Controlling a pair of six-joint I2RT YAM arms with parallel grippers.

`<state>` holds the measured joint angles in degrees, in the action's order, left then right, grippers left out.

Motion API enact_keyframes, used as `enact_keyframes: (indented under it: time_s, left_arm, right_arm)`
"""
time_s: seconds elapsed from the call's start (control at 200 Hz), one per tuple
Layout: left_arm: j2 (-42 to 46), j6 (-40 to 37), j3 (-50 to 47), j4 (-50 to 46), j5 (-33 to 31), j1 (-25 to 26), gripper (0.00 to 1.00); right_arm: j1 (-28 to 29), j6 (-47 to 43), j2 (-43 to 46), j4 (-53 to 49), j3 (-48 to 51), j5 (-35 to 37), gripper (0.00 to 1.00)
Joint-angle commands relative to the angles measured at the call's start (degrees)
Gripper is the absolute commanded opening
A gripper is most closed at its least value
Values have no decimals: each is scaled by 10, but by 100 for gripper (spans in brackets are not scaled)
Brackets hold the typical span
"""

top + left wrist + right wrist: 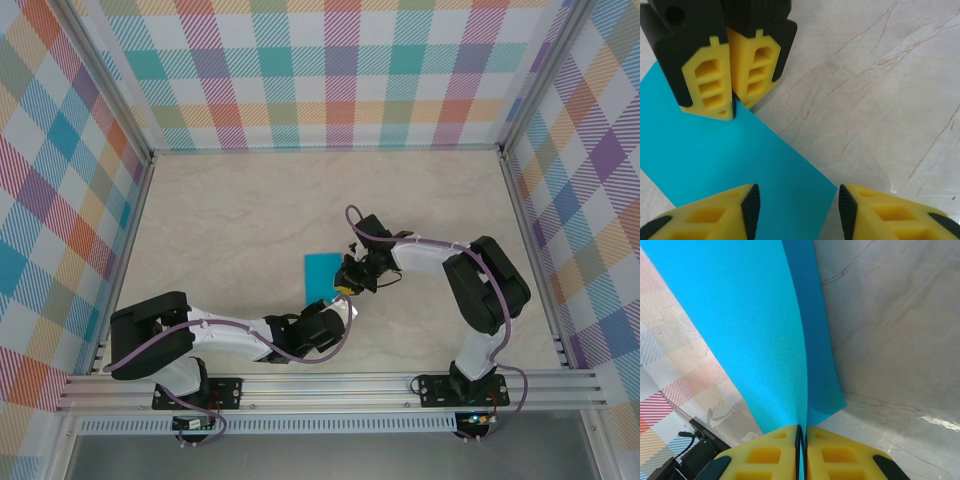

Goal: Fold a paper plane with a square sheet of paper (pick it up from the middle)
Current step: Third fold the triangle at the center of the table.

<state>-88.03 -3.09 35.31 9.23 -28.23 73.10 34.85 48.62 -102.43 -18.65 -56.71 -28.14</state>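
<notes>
The square sheet of paper [320,271] is teal-blue and lies near the middle of the marbled table. My right gripper [352,279] is shut on its right edge. In the right wrist view the paper [750,330] rises from the shut right gripper [801,432] in two bent layers. The left wrist view has the paper [715,155] flat on the table, with the right gripper [734,107] pinching its far edge. My left gripper [800,210] is open just over the sheet's near corner, one finger [751,210] above the paper and the other beyond its edge.
The pale marbled tabletop [230,230] is bounded by checkered walls [320,70] at the back and both sides, and by an aluminium rail [330,385] at the near edge. Both arms meet close together beside the paper.
</notes>
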Motion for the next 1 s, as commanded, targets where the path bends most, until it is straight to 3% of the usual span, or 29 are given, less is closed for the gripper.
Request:
enact_keyframes:
  time_s: [0.0, 0.31, 0.495, 0.635, 0.995]
  left_arm:
    - [4, 1, 9, 16, -12, 7, 39]
    - [25, 10, -3, 12, -19, 8, 24]
    - [32, 18, -8, 7, -2, 5, 6]
    - [40, 32, -12, 8, 22, -7, 2]
    - [98, 99, -15, -17, 223, -102, 1]
  right_arm:
    - [-2, -13, -7, -16, -12, -2, 12]
    - [-2, -14, -7, -22, -14, 3, 12]
    - [-2, -16, -7, -25, -16, 4, 12]
    - [-3, -18, -1, -31, -17, 9, 13]
    - [-12, -32, 88, -60, 15, 80, 39]
